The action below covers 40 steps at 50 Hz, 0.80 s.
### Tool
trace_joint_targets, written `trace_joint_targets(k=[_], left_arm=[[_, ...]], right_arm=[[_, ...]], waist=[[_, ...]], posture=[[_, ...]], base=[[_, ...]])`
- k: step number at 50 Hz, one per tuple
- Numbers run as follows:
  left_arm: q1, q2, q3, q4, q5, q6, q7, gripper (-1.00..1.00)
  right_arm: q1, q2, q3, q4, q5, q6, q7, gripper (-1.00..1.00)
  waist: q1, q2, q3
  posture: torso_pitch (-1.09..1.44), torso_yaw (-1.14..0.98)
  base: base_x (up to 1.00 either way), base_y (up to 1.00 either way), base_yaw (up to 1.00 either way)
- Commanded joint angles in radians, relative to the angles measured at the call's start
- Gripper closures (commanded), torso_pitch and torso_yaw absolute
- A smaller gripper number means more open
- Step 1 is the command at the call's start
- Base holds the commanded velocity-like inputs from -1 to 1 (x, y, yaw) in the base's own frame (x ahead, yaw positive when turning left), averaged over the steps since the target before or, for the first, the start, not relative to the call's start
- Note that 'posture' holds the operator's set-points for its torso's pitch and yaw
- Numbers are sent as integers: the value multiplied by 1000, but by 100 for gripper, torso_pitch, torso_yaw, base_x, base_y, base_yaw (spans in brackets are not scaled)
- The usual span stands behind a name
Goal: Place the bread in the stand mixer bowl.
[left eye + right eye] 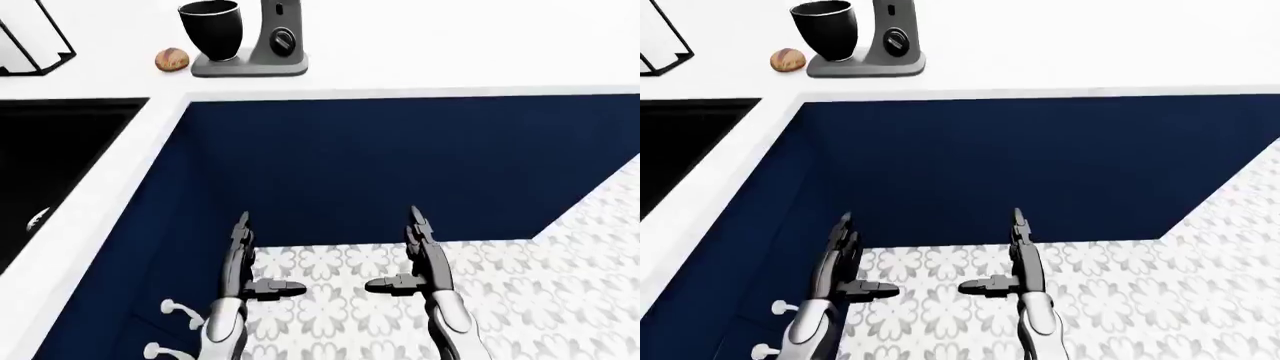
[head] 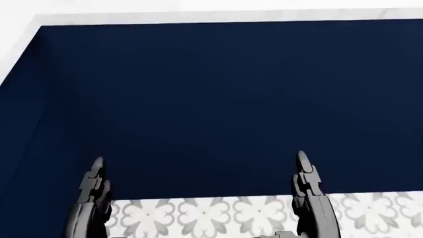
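While both the left robot hand (image 1: 240, 259) and right robot hand (image 1: 420, 255) hang open and empty, the bread (image 1: 172, 60) sits upper left on the white surface (image 1: 450, 45) just beside the stand mixer bowl (image 1: 211, 28), looking light and squishy, so I'd pinch its sides gently.

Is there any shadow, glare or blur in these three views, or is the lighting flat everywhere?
Left-eye view: sharp, white counter washed out, no cast shadow beside the bread or mixer bowl. Right-eye view: the same flat, crisp render. Head view: dark blue cabinet front uniform, no glare, no blur.
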Motion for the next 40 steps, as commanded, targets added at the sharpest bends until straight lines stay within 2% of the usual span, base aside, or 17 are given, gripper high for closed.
trace_joint_targets(k=[1,2,3,4,5,7,8,13,23,27,36,40], left_arm=[[-25,5,4,-122,-12,-39,-5,-100],[-25,5,5,-123,-12,-39,-5,-100],[-26,5,7,-124,-13,-42,-5,-100],[-22,4,7,-138,-15,-34,-5,-100],[-19,4,6,-153,-15,-26,-6,-100],[-9,3,6,-183,-20,-19,-9,-100],[-7,1,10,-205,-36,-17,-14,-100],[5,2,10,-253,-41,9,-15,-100],[-2,6,22,-405,-43,113,-10,-100],[-19,16,47,-477,-54,169,-8,-100],[-94,33,65,-638,-48,319,8,-100],[-63,28,64,-694,-40,312,1,-100]], right_arm=[[-18,-2,7,-145,-1,-29,-1,-100],[-15,-1,7,-156,-2,-24,-2,-100],[-7,0,10,-180,-7,-17,-4,-100],[-4,0,9,-189,-8,-15,-4,-100],[0,0,11,-204,-10,-11,-4,-100],[10,1,12,-232,-15,-12,-4,-100],[14,1,16,-248,-21,-14,-4,-100],[22,4,22,-288,-29,-8,-1,-100],[3,-11,5,-485,-61,136,25,-100],[-11,-17,-3,-537,-91,188,32,-100],[-48,-27,-25,-694,-168,306,40,-100],[-63,-30,-19,-767,-198,357,54,-100]], waist=[[-2,-8,-1],[2,-8,-37],[8,-1,-63],[8,-2,-52],[7,-7,-20],[7,-7,-70],[8,-7,-75],[9,-5,-78],[8,-3,-89],[9,-4,-90],[10,-2,-84],[9,-1,-81]], posture=[[0,0],[0,0],[0,0],[0,0],[0,0],[0,0],[0,0],[0,0],[0,0],[0,0],[0,0],[0,0]], base=[[0,0,0],[0,0,0],[0,0,0],[0,0,0],[0,0,0],[0,0,0],[0,0,0],[0,0,0],[0,0,0],[0,0,0],[0,0,0],[0,0,0]])
